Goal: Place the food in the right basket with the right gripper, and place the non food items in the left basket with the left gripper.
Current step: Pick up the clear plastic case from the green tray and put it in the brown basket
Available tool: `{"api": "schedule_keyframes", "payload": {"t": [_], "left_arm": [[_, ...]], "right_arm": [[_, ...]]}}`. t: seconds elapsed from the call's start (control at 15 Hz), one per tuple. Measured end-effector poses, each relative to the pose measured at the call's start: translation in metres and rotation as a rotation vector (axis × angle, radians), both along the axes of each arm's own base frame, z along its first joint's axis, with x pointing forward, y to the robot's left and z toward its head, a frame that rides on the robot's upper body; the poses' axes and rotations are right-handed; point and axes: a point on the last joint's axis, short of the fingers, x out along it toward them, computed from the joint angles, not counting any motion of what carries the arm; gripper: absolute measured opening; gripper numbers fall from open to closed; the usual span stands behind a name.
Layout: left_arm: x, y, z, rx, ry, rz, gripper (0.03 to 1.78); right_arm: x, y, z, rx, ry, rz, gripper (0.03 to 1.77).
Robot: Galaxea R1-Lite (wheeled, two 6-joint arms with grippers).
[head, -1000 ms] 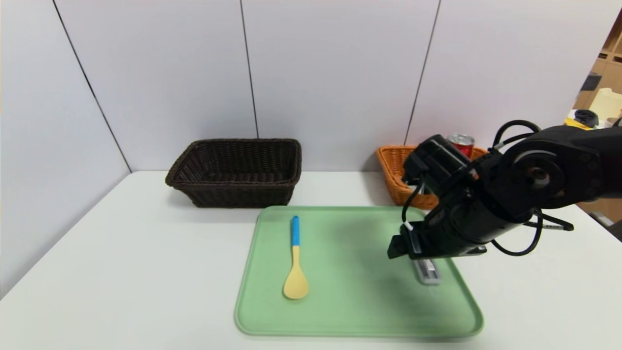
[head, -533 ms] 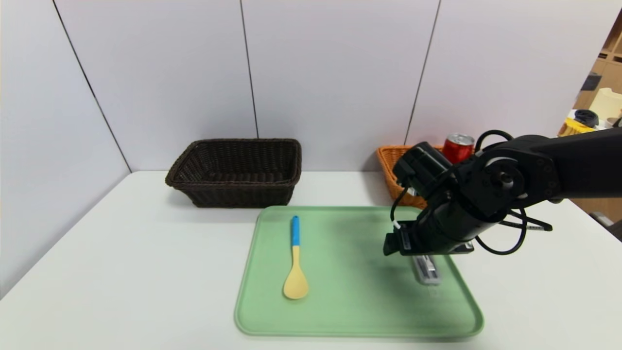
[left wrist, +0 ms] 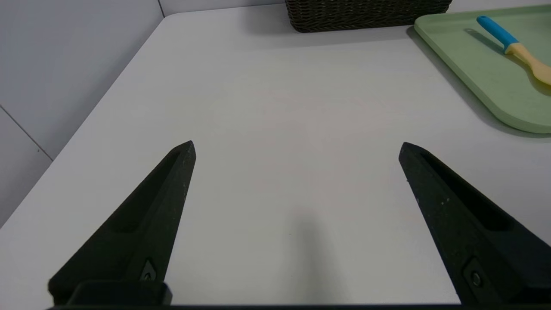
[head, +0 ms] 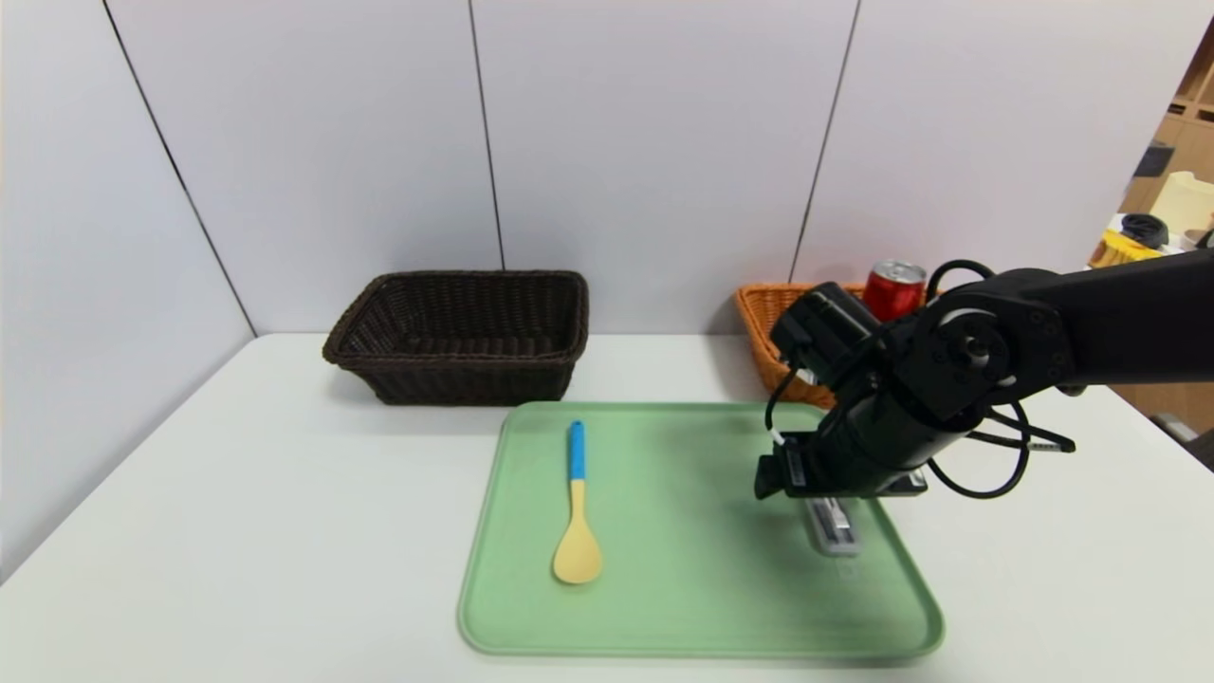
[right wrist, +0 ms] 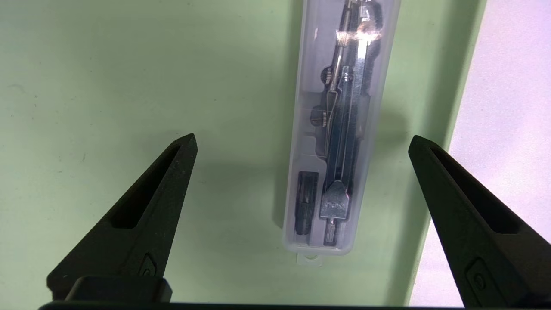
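Left gripper: I have this gripper (left wrist: 297,148) parked over bare white table (head: 237,531), left of the tray; jaws spread wide, nothing between them.
Left basket: dark brown woven wicker, standing on the table behind the tray's left end; the left basket (head: 474,384) shows no item in the part of its inside that I can see.
Spoon: pale yellow with a blue handle end; the spoon (head: 578,531) lies flat on the left part of the tray, handle towards the baskets.
Tray: green, rimmed; the tray (head: 702,607) is flat on the table, in front of both baskets.
Right gripper: my working gripper (right wrist: 303,142) is above the right part of the tray, pointing down; jaws spread wide, one finger to each side of the case, no grip on anything.
Case: narrow, translucent; the case (right wrist: 331,150) lies on the tray near its right edge, a metal compass and a small dark tube visible inside.
Right basket: orange-tan wicker; the right basket (head: 763,323) stands behind the tray's right end, partly hidden by my right arm (head: 1129,323).
Can: red with a silver top; the can (head: 893,290) is in the right basket, upright, its lower part hidden.
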Motion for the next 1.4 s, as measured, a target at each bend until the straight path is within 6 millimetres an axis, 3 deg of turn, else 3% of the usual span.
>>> {"api": "schedule_keyframes", "payload": {"t": [0.67,0.93,1.13,1.2,1.4], "left_arm": [[0.0000,0.0000,0.0000,0.000,0.000,0.000,1.69],[0.0000,0.0000,0.0000,0.000,0.000,0.000,1.69],[0.0000,0.0000,0.0000,0.000,0.000,0.000,1.69],[0.0000,0.0000,0.0000,0.000,0.000,0.000,1.69],[0.0000,0.0000,0.0000,0.000,0.000,0.000,1.69]], "right_arm": [[0.0043,0.0022,-0.0028,0.018,-0.013,0.001,1.70],[0.0053,0.0027,-0.0040,0.022,-0.014,-0.003,1.09],[0.0059,0.0029,-0.0057,0.020,-0.009,-0.007,0.77],[0.0059,0.0031,-0.0063,0.021,-0.007,-0.010,0.56],[0.0054,0.0028,-0.0072,0.020,-0.004,-0.015,0.54]]}}
